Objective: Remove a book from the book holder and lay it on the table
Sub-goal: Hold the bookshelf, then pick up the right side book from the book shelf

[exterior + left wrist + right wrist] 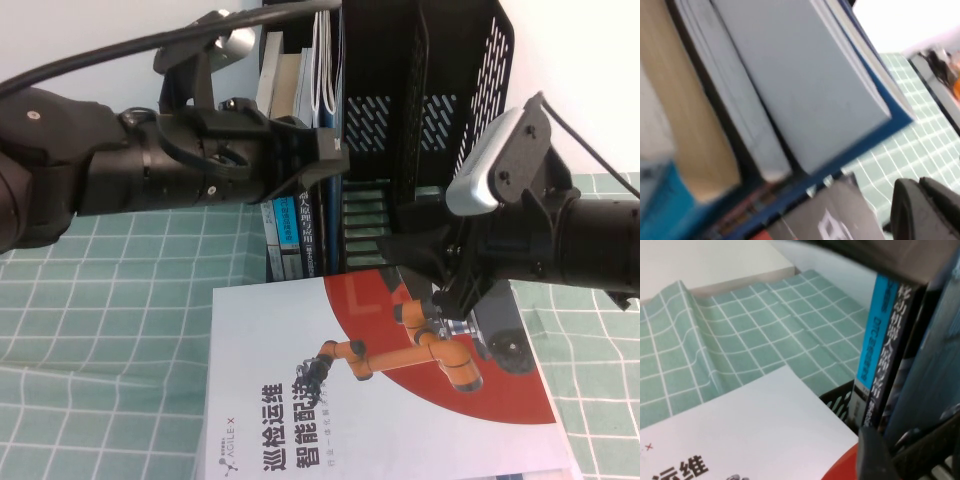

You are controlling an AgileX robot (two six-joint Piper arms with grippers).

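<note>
Pale green cloth-covered desk point(100, 330) with white grid lines is carrying, nearest, a large white-and-red book point(300, 400) picturing an orange robot arm, lying flat. Just past its far edge the right claw point(455, 300) is hovering low in front of the tall black perforated plastic book holder point(470, 80) — partly open. Higher up, the left claw point(330, 160) is reaching against the smaller upright books point(285, 85) in the holder's left side; it is closed. In the right wrist view, the dark blue-teal softcover book point(927, 365) is standing in the holder beside a black-spined volume point(890, 355).
</note>
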